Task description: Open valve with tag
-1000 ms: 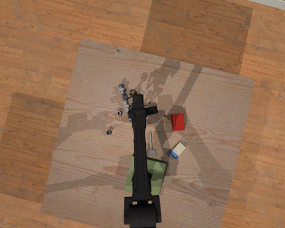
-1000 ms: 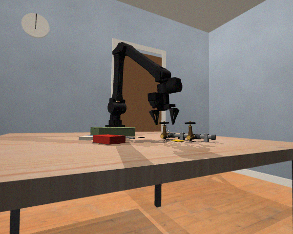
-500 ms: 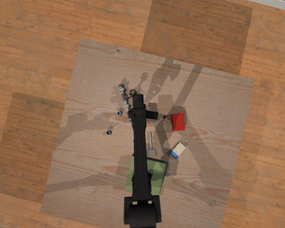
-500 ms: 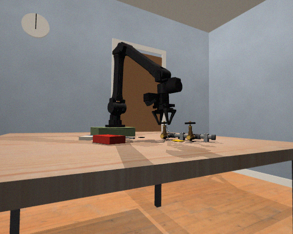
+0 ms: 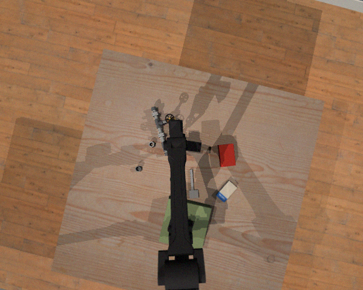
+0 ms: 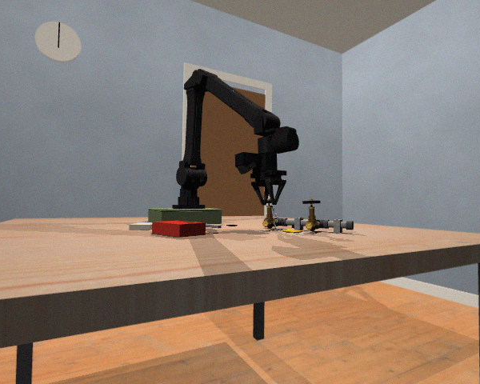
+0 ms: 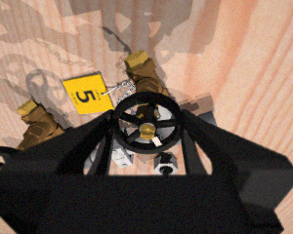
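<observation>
A grey pipe (image 5: 158, 127) on the table carries two brass valves with black handwheels. In the wrist view a yellow tag (image 7: 88, 94) marked 5 hangs by a small chain (image 7: 119, 88) from the valve under my gripper. My gripper (image 7: 146, 116) points straight down and is shut on that valve's handwheel (image 7: 146, 122), one finger on each side of the rim. From the side my gripper (image 6: 269, 199) sits on top of the tagged valve (image 6: 268, 217). The other valve (image 6: 311, 213) stands free to the right; its handwheel also shows from above (image 5: 169, 117). In the overhead view my arm hides the tagged valve.
A red block (image 5: 227, 154), a white and blue box (image 5: 226, 191) and a grey T-shaped tool (image 5: 192, 183) lie right of my arm. A green slab (image 5: 187, 223) lies under the arm near its base. Two small dark rings (image 5: 152, 144) (image 5: 138, 168) lie left of the pipe.
</observation>
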